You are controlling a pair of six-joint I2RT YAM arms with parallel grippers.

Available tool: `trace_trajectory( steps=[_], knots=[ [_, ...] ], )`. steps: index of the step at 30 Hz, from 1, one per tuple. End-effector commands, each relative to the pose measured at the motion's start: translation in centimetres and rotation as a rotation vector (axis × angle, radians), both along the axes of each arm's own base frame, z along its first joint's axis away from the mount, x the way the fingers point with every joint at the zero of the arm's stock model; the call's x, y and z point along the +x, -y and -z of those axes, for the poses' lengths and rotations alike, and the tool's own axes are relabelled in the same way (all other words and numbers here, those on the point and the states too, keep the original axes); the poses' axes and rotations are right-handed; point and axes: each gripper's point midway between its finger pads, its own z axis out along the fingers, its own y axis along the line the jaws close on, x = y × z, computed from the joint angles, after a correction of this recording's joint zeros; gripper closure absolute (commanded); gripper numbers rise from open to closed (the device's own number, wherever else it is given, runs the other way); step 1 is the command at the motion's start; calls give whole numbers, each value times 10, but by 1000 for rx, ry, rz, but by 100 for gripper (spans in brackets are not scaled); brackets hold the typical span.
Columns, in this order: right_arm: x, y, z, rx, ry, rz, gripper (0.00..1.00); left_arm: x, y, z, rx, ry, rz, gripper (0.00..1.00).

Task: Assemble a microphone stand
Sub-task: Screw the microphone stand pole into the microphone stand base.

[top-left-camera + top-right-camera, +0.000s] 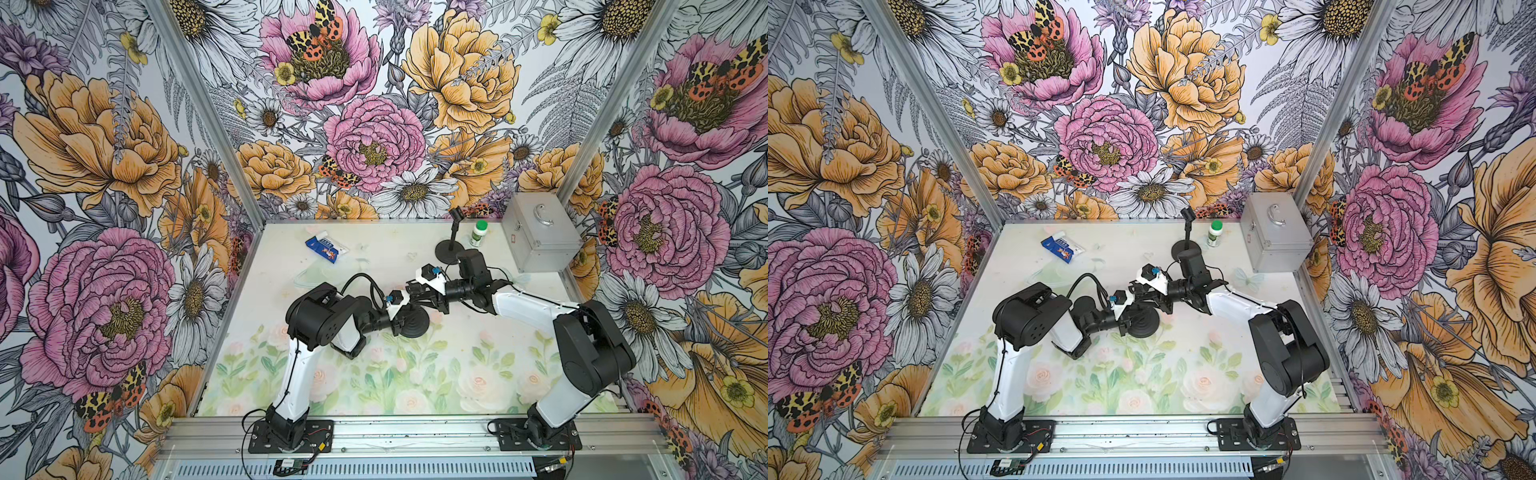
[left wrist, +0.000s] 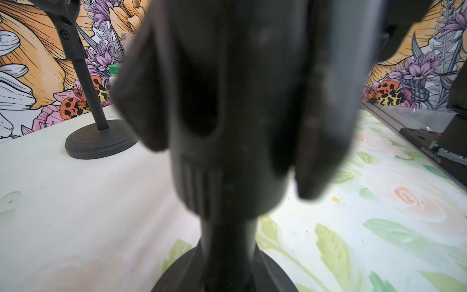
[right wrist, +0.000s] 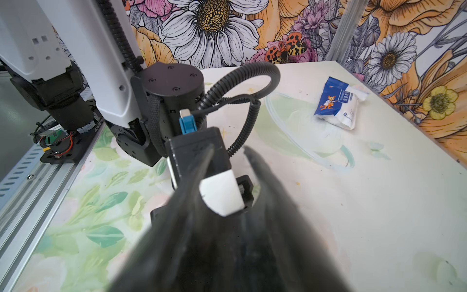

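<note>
Assembly is judged nearly done: the pole (image 2: 227, 240) is shown upright on its round base (image 1: 417, 323) near the middle of the tabletop (image 1: 374, 257), clasped by the left pincer (image 2: 232, 168), the right pincer (image 1: 412, 293) being closed narrow close by, its hold not discernible; tightening and release are presumed left.

On the worktop (image 1: 374, 374) there are two black microphone stands with round bases: the far stand (image 1: 445, 252) and the near stand (image 1: 417, 322). There is one white plastic bottle with a green cap (image 1: 478, 233), one silver metal case with a handle (image 1: 540, 237), and one blue and white soft packet (image 1: 326, 248). Two black tools are present: the left tool (image 1: 400, 321) and the right tool (image 1: 412, 289).
</note>
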Motion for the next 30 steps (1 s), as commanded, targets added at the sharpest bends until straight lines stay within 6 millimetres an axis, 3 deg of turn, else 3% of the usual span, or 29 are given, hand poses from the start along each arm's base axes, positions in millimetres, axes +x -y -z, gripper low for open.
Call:
trace_trajectory(
  steps=[1, 3, 5, 7, 9, 11, 13, 14, 15, 17, 19, 22, 25, 30],
  knots=[
    [4, -3, 11, -43, -53, 149, 98, -11, 2, 15, 32, -11, 47, 81],
    [21, 1, 18, -71, -5, 378, 100, -10, 2, 15, 32, -11, 43, 80],
    [42, 28, 21, -47, 15, 765, 100, -10, 2, 15, 31, -11, 42, 80],
    [41, 57, 23, 10, 28, 1065, 100, -10, 2, 15, 32, -12, 43, 80],
    [28, 58, 25, -20, 102, 1145, 100, -10, 2, 14, 31, -11, 43, 80],
    [20, 36, 27, -43, 141, 1041, 100, -10, 2, 14, 31, -11, 44, 80],
    [11, 11, 25, -43, 171, 829, 67, -10, 2, 14, 30, -9, 44, 80],
    [-6, -9, 23, -37, 186, 638, 53, -10, 2, 14, 30, -12, 45, 80],
    [-11, -10, 22, -36, 189, 524, 44, -10, 2, 14, 30, -10, 45, 81],
    [-42, -14, 17, -3, 133, 212, 33, -10, 2, 14, 31, -10, 46, 81],
    [-53, -3, 11, 15, 70, 50, 33, -10, 2, 15, 31, -12, 45, 81],
    [-54, 20, 14, -2, 8, -81, 31, -11, 2, 14, 30, -9, 50, 81],
    [-32, 29, 3, 51, -37, -91, 31, -11, 2, 14, 31, -9, 51, 81],
    [-13, 21, -6, 93, -48, -129, 32, -11, 2, 14, 30, -9, 51, 81]
  ],
)
